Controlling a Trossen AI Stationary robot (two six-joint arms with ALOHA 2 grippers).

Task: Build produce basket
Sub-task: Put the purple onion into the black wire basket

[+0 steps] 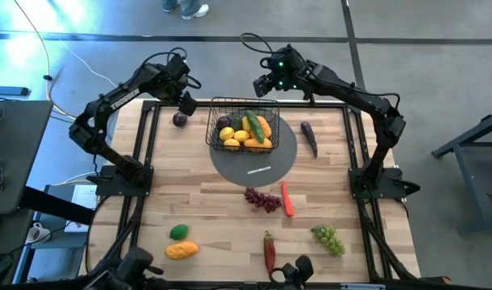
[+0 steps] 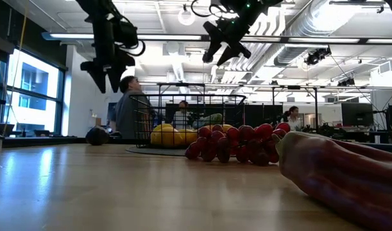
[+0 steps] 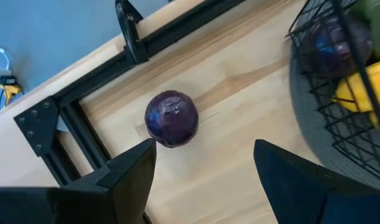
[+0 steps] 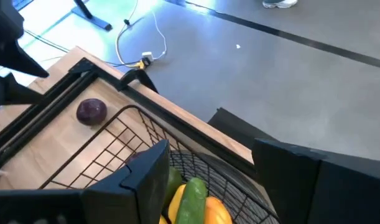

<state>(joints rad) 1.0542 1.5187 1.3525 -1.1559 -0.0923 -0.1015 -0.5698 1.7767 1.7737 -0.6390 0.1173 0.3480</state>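
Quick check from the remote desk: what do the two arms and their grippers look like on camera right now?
Both arms are matte black with jointed links. The left arm carries white lettering along its link; the right arm shows a green light near its wrist, with thin black cables looping there. The left gripper and right gripper have flat, dark, wedge-shaped fingers.

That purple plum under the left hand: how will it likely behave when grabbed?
The plum looks round and smooth, so it may roll if nudged off-centre. It sits alone on the bare table, apart from the basket. The open left hand probably spans it.
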